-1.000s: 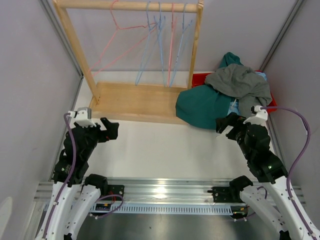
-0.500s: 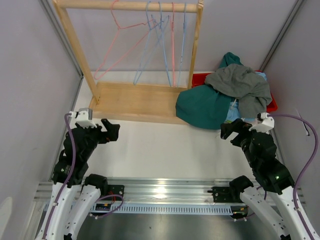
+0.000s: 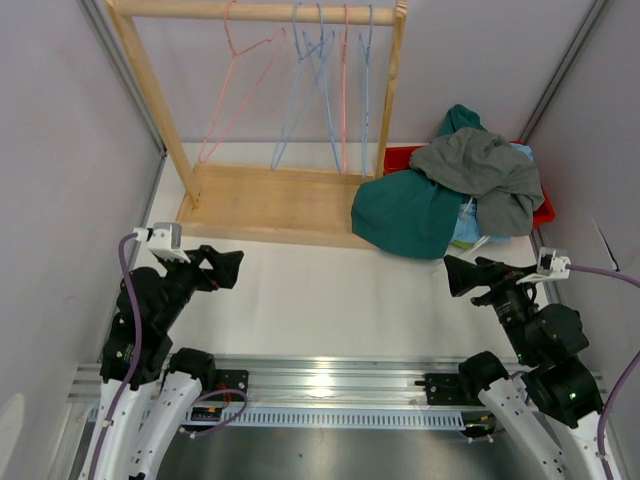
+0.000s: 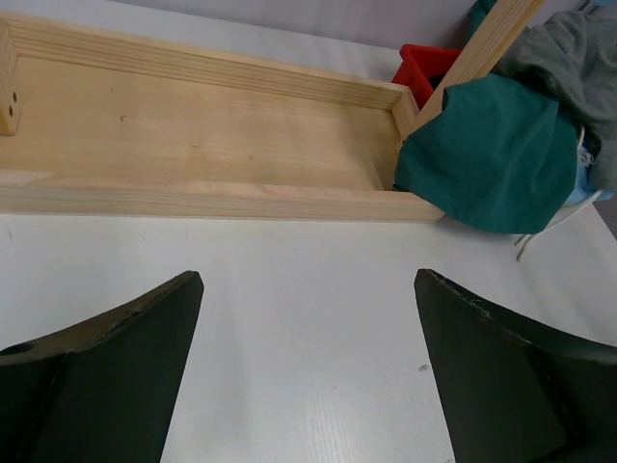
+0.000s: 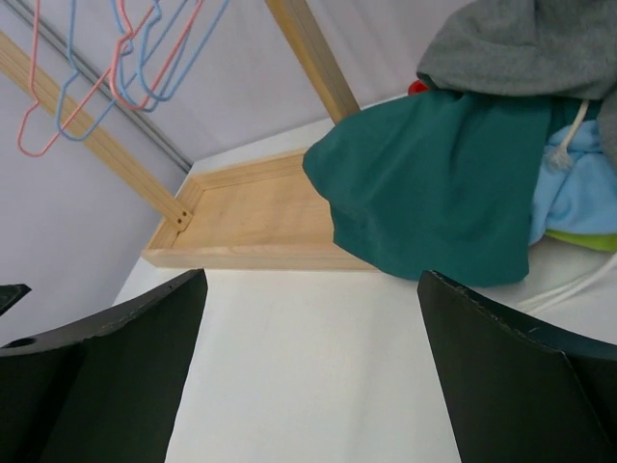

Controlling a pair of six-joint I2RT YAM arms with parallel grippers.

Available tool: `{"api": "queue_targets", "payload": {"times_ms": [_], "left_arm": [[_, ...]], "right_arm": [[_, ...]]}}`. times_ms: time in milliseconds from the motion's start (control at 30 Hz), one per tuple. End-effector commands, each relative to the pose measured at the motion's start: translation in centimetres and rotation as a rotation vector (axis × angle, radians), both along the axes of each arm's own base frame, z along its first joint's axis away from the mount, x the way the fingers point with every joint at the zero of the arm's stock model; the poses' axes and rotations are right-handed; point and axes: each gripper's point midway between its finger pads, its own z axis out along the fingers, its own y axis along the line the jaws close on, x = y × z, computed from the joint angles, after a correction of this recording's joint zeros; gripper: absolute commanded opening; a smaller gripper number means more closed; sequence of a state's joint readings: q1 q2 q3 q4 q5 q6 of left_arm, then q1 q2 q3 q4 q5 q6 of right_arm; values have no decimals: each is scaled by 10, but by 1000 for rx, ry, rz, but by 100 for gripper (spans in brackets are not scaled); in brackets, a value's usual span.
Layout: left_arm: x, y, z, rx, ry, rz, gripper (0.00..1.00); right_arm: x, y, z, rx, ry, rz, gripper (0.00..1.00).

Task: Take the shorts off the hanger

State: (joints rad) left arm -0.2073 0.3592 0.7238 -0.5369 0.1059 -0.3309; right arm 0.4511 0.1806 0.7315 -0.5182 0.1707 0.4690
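A broad strip of bare surface [image 3: 330, 290] is left open nearside. Farther back, passage is blocked by the wooden rack base [image 3: 270, 205] and the heaped shorts [image 3: 420, 210] (spilling over a red bin [image 3: 400, 157]).

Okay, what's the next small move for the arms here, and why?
Probably settle both arms at rest: the hangers hang bare, the shorts lie piled at the red bin, and the left end effector and right end effector are open and empty.
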Motion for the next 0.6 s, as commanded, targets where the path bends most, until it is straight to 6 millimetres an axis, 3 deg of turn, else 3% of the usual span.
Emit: {"api": "queue_targets", "payload": {"times_ms": [0,233,333,567], "left_arm": [[0,-5,14,4,-54,-31,98],[2,-3,11,7,-43,-22,98],[3,-4,11,6,-38,-22,97],[2,-3,10,6,-40,-19,97]], "right_arm": [[-6,9,45,13,-90,63,99],[-20,9,111,5,-253,100,99],[-22,10,123,14,-278,105,99],[-19,15,127,19,-290,122,99]]}}
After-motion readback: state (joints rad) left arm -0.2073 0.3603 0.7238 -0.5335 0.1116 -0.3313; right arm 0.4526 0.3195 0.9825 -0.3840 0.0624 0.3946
